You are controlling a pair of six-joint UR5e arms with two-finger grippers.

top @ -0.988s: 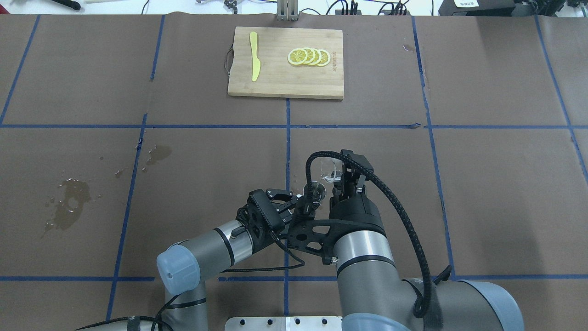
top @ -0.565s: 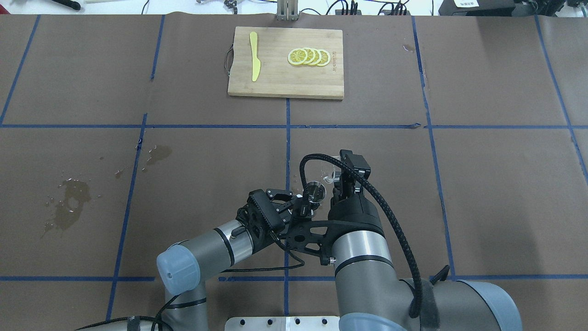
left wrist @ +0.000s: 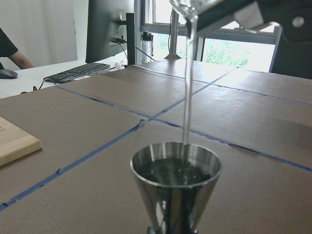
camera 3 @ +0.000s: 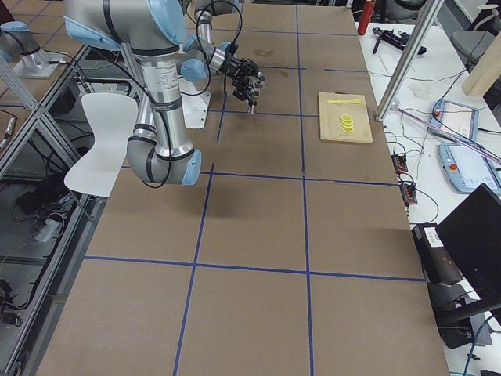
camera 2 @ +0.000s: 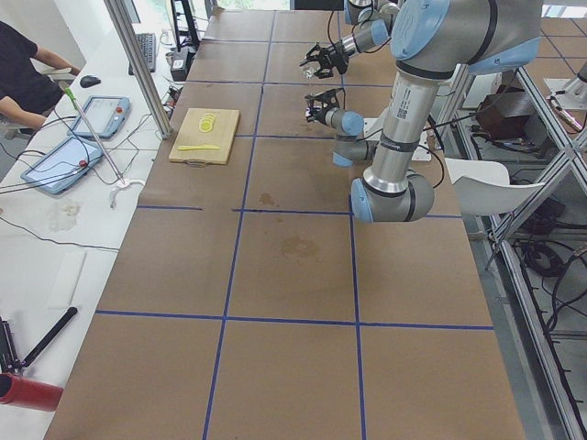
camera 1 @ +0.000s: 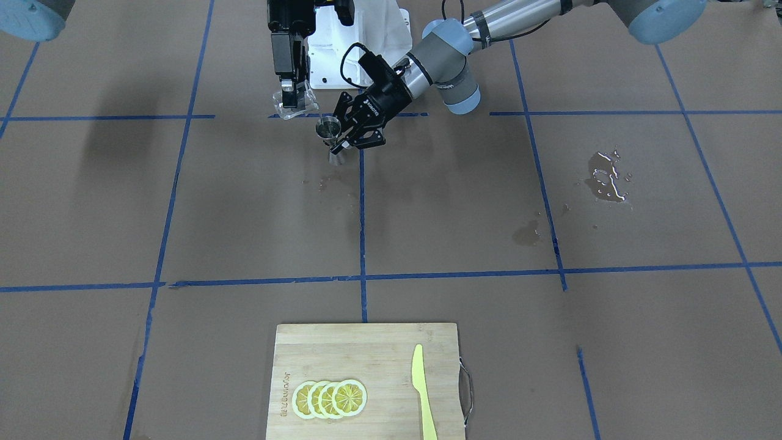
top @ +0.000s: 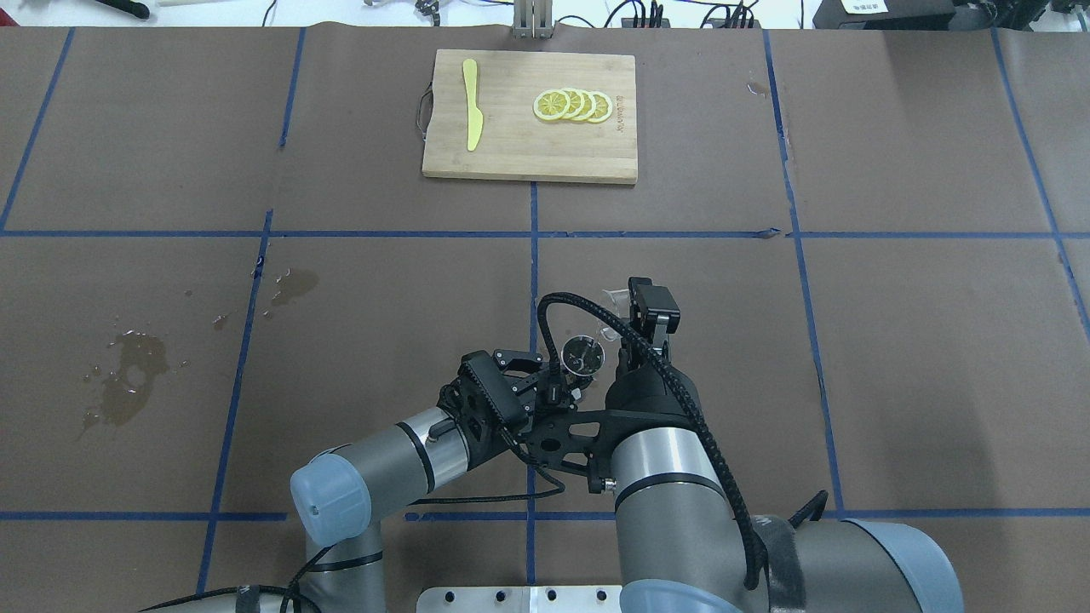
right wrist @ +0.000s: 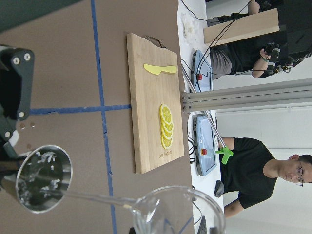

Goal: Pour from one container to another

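The steel hourglass jigger (camera 1: 328, 128) stands upright above the table, and my left gripper (camera 1: 342, 145) is shut on its narrow waist. The clear glass beaker (camera 1: 295, 105) is tipped toward it, with my right gripper (camera 1: 292, 93) shut on it just above and beside the jigger. In the left wrist view a thin stream of water (left wrist: 187, 83) falls from the beaker's spout (left wrist: 187, 6) into the jigger's top cup (left wrist: 175, 178), which holds liquid. The right wrist view shows the beaker rim (right wrist: 180, 209) and the jigger (right wrist: 43, 185) below it.
A wooden cutting board (top: 528, 157) lies at the far middle of the table with lemon slices (top: 572, 105) and a yellow knife (top: 471, 115) on it. Wet patches (top: 128, 375) mark the paper on my left. People sit beyond the table's far edge (right wrist: 253, 170).
My right wrist has turned further and shifted left, tipping the beaker more over the jigger. The left arm and the jigger have stayed in place.
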